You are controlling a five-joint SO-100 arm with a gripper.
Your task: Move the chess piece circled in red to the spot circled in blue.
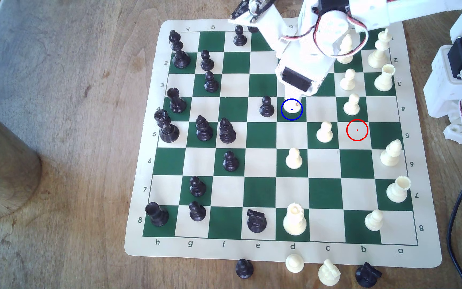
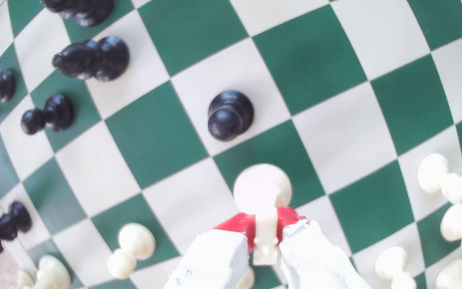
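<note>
Exterior view: the white knight (image 1: pixel 292 107) is seen inside the blue ring, on the dark green square (image 1: pixel 282 119) marked as the spot, largely hidden under the arm.
Gripper (image 1: pixel 293 103): poised directly above that square, its tip over the piece.
Wrist view: the knight (image 2: pixel 263 194) is pinched between the two white fingers (image 2: pixel 216 261), with red pads (image 2: pixel 238 222) pressed on either side of its head.
Base: whether it is touching the board or held just above cannot be told.
Neighbour: a black pawn (image 1: pixel 266 107) is standing on the cream square just beside, on the exterior view's left.
Red ring (image 1: pixel 357 130): drawn on a cream square well apart, on the exterior view's right.
</note>
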